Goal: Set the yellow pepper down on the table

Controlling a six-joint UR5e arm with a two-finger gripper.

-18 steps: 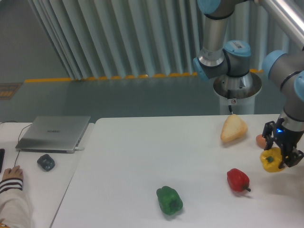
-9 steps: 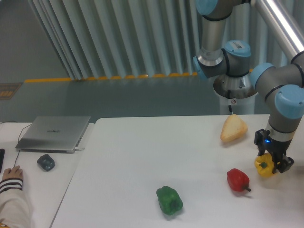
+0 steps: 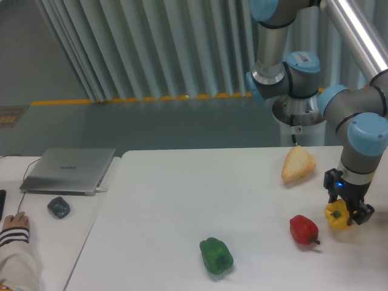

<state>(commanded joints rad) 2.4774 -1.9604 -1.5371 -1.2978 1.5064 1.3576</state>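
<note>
The yellow pepper (image 3: 336, 216) is small, glossy and lobed, and it sits between the fingers of my gripper (image 3: 343, 213) at the right side of the white table (image 3: 182, 206). The gripper points straight down and is shut on the pepper. Whether the pepper touches the tabletop I cannot tell. The red pepper (image 3: 303, 230) lies just to its left.
A green pepper (image 3: 216, 256) lies near the table's front middle. A tan wedge of bread (image 3: 297, 164) rests behind the red pepper. On the adjoining desk at left are a laptop (image 3: 70, 170), a mouse (image 3: 59, 207) and a person's hand (image 3: 15, 224).
The gripper carried the yellow pepper a little leftward from the table's right edge toward the red pepper, then settled; in the last half second it barely shifted.
</note>
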